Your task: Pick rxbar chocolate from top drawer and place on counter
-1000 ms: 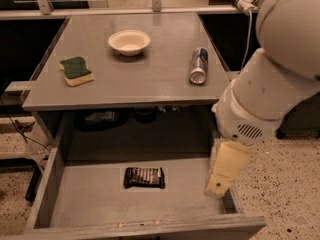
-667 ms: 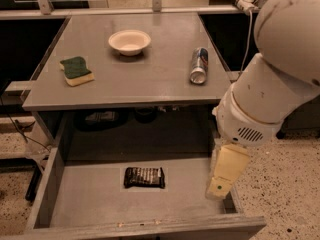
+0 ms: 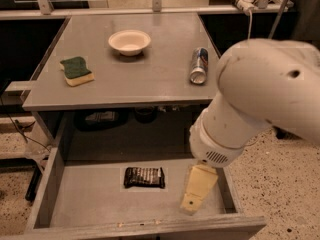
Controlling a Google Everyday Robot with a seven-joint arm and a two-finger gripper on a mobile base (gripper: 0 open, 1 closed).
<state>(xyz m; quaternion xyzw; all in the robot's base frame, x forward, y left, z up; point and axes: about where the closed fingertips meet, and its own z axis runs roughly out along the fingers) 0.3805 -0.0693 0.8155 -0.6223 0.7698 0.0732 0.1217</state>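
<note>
1. Low at 6 o'clock of the camera view, the wide shallow grey wooden top drawer [image 3: 75, 206] stands pulled out below the front edge of the large flat grey rectangular worktop [image 3: 150, 86].
2. On the drawer's plain bottom, just toward 7 o'clock from the picture's centre, the small flat rxbar chocolate [image 3: 144, 177] in its dark brown-black wrapper lies flat. Its long side runs parallel to the drawer front, and it is clear of the side walls.
3. At 5 o'clock, the cream-yellow end effector [image 3: 190, 204] hangs down inside the drawer over its right part. It is at 3 o'clock of the bar, near it but apart from it. Whether it is set wide or narrow cannot be told.
4. At 3 o'clock, the bulky rounded white arm [image 3: 260, 94] fills the right of the view and hides the worktop's right front corner.
5. On the worktop, a shallow round cream bowl [image 3: 129, 41] sits upright at 11 o'clock.
6. A green-and-yellow sponge [image 3: 76, 70] lies at 10 o'clock near the left edge, well apart from the bowl.
7. A silver-and-blue can [image 3: 199, 65] lies on its side at 1 o'clock, just beside the arm.
</note>
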